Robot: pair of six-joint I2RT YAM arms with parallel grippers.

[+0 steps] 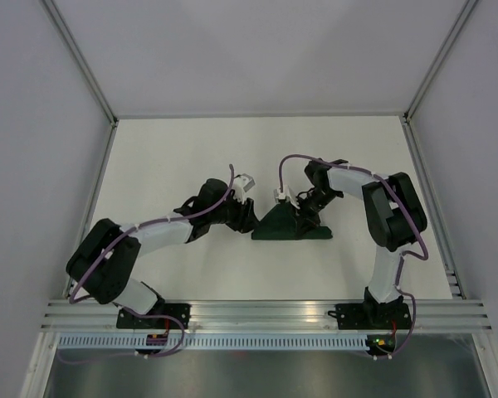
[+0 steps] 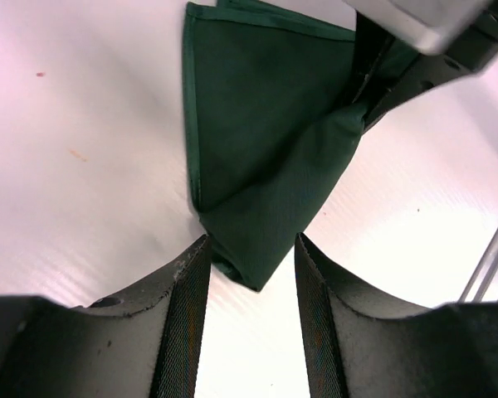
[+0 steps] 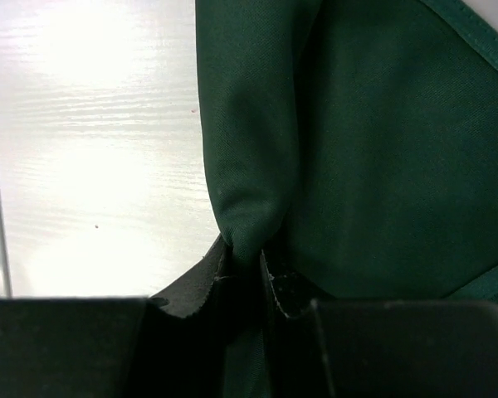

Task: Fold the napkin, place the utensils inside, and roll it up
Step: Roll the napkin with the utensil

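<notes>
The dark green napkin lies bunched at the table's middle. My right gripper is shut on a pinched fold of the napkin and holds it at the table top. My left gripper is open just left of the napkin. In the left wrist view its fingers stand apart on either side of the napkin's lower corner, not touching it. The right gripper shows at the top of that view, clamped on the cloth. No utensils are in view.
The white table has white walls on three sides. An aluminium rail runs along the near edge with both arm bases on it. A rail shows at the right of the left wrist view.
</notes>
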